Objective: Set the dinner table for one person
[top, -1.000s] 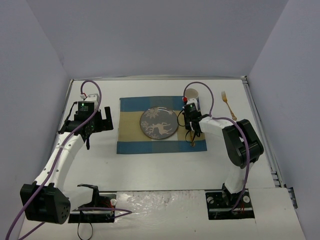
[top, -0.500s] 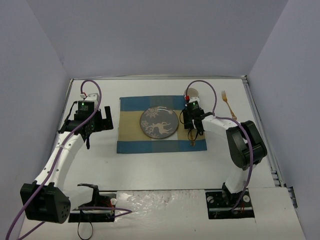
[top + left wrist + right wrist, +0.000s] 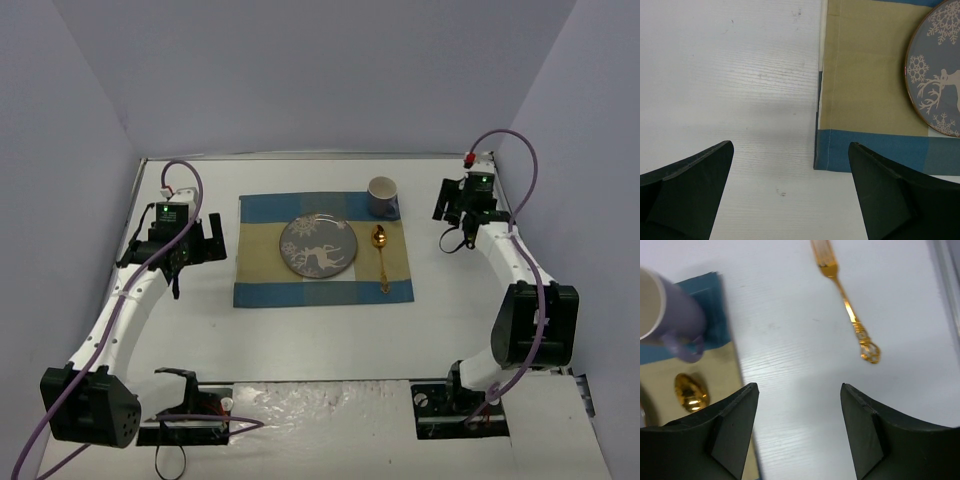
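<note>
The white dinner table (image 3: 320, 335) carries a blue-and-tan checked placemat (image 3: 260, 262). On the mat sit a grey plate with a deer pattern (image 3: 318, 245), a lilac mug (image 3: 382, 196) and a gold spoon (image 3: 380, 250) lying right of the plate. My right gripper (image 3: 452, 213) hangs open and empty over the bare table right of the mat. In the right wrist view a gold fork (image 3: 845, 305) lies ahead of that gripper (image 3: 799, 386), with the mug (image 3: 665, 310) and spoon (image 3: 690, 392) to its left. My left gripper (image 3: 213, 240) is open and empty above the mat's left edge (image 3: 822, 125).
Pale lilac walls (image 3: 320, 70) close in the table on three sides. A metal rim (image 3: 525, 260) runs along the right edge. Both arm bases (image 3: 460, 405) are bolted at the near edge. The plate's rim (image 3: 940, 75) shows at the right of the left wrist view.
My right gripper opened and let go of the spoon on the mat, then swung right and back to the fork's area. The left arm has not moved.
</note>
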`<state>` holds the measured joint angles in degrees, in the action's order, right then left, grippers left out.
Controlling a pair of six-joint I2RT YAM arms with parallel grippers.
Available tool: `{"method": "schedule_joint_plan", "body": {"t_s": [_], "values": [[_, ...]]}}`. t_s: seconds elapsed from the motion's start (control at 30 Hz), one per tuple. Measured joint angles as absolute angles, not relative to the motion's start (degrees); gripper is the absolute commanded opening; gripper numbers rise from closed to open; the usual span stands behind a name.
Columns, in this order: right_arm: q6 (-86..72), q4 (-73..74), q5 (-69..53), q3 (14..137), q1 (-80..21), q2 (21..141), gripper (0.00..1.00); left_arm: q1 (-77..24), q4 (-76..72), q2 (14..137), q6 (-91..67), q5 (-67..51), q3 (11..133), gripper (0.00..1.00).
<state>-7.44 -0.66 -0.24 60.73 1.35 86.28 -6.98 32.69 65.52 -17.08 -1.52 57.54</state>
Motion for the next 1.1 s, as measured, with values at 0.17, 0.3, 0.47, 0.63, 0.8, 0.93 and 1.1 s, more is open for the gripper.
{"method": "schedule_joint_plan", "body": {"t_s": [0.17, 0.3, 0.47, 0.63, 0.8, 0.93, 1.1], "values": [[-7.01, -0.13, -1.65, 64.2, 8.58, 91.91, 0.63, -6.98, 32.69, 65.54, -17.1, -1.54, 57.54, 0.97], [-4.89, 0.61, -2.31, 68.48, 10.7, 99.42, 0.63, -6.98, 32.69, 65.54, -17.1, -1.64, 57.54, 0.97], [-1.18, 0.18, -3.88, 75.06, 12.13, 108.97, 0.61, -6.98, 32.69, 65.73, -17.1, -1.71, 57.54, 0.97], [2.58, 0.17, -4.79, 79.6, 13.22, 115.21, 0.59, -6.98, 32.71, 66.73, -17.1, -1.69, 57.54, 0.97], [5.34, -0.25, -6.56, 84.43, 13.76, 120.56, 0.57, -6.98, 32.71, 68.03, -17.06, -1.67, 57.54, 0.97], [6.77, -0.96, -8.07, 85.87, 13.79, 123.38, 0.54, -6.98, 32.72, 68.77, -17.05, -1.65, 57.54, 0.97], [8.03, -1.41, -9.49, 86.34, 13.78, 123.95, 0.49, -6.98, 32.71, 69.07, -17.04, -1.65, 57.54, 0.97]]}}
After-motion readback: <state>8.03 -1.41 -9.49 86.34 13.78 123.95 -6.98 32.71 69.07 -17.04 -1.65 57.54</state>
